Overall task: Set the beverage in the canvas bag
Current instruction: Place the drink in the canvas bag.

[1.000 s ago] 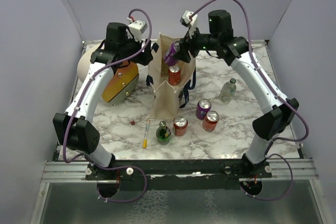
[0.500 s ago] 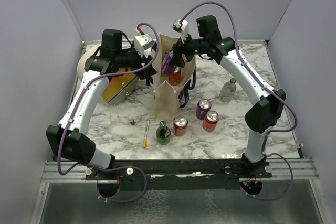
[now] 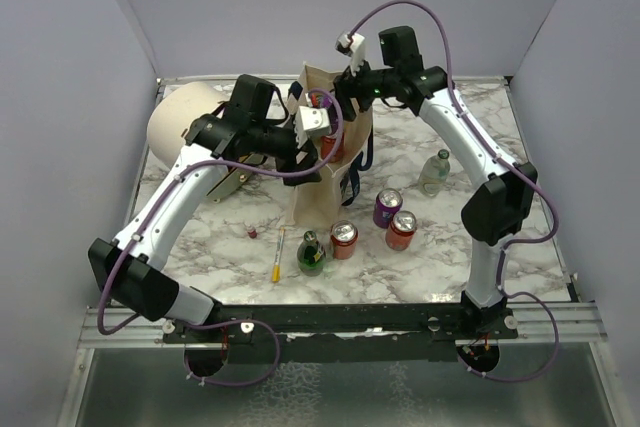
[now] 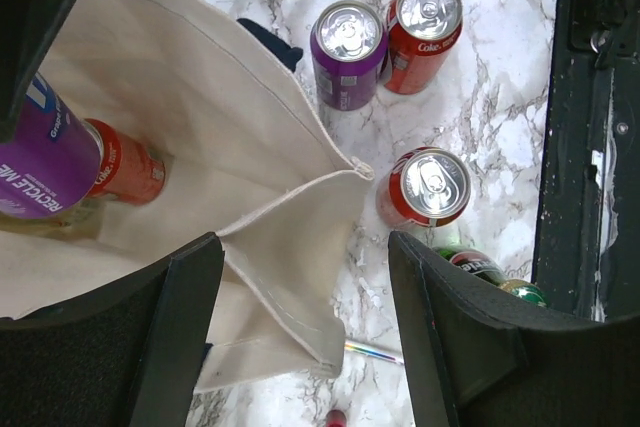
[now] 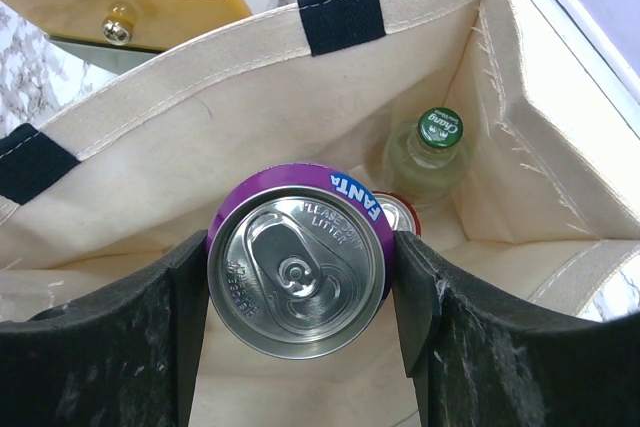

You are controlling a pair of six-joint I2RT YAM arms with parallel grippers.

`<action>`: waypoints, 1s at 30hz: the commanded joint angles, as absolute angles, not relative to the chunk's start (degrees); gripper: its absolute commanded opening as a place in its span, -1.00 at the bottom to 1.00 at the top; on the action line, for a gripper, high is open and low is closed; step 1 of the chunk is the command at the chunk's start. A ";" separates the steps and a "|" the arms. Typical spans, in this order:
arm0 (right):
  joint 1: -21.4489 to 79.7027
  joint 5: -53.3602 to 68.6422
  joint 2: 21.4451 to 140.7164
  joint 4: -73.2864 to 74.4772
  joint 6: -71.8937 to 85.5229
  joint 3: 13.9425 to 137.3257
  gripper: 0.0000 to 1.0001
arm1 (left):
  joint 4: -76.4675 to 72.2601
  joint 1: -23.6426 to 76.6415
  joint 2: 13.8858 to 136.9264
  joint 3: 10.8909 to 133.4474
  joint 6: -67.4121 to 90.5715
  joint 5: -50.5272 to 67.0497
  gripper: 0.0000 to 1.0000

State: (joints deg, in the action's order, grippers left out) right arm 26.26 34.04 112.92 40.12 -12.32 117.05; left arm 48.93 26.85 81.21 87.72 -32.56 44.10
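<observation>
Clamping the purple can (image 5: 297, 269) in my right gripper (image 5: 299, 292), I'm aiming straight into the canvas bag (image 5: 190, 122); left gripper (image 4: 305, 247) is gaping, seemingly straddling its rim.

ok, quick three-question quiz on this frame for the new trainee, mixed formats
1. True or false: the right gripper holds a purple can over the open canvas bag.
2. The left gripper is: A open, B shut on a red can, C shut on a handle.
3. What colour is the cap of the bottle inside the bag?
Key: 1 true; 2 A; 3 green.
</observation>
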 commanded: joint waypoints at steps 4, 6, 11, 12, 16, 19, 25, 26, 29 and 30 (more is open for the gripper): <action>26.54 37.97 110.18 34.98 -13.31 116.46 -0.98 | 47.43 27.04 83.41 88.16 -32.74 41.14 0.39; 26.54 38.06 109.84 34.98 -13.44 115.93 -0.98 | 46.03 27.04 83.08 87.63 -32.29 40.07 0.39; 26.41 38.30 109.49 34.92 -13.62 114.97 -0.98 | 42.75 27.05 81.89 86.32 -32.47 39.01 0.39; 26.38 38.47 109.51 34.97 -13.62 114.98 -0.98 | 42.42 27.05 81.76 86.09 -32.37 38.76 0.39; 26.24 38.59 109.80 35.06 -13.55 115.25 -0.98 | 42.92 27.05 81.91 85.17 -32.56 37.78 0.38; 26.11 38.60 110.04 35.02 -13.54 115.69 -0.98 | 44.01 27.01 82.12 84.44 -33.27 36.99 0.29; 26.02 38.76 110.98 34.90 -12.57 116.62 -0.98 | 45.11 27.11 82.43 83.97 -33.93 37.32 -0.09; 25.95 38.65 111.13 34.96 -12.69 116.56 -0.98 | 45.35 27.08 82.37 84.01 -34.32 37.87 -0.16; 25.93 37.97 111.40 35.05 -13.45 116.30 -0.98 | 47.35 27.27 82.56 84.77 -36.20 39.36 -0.40; 25.82 37.87 111.48 35.07 -13.65 116.22 -0.98 | 48.18 27.49 82.76 85.14 -36.89 39.52 -0.50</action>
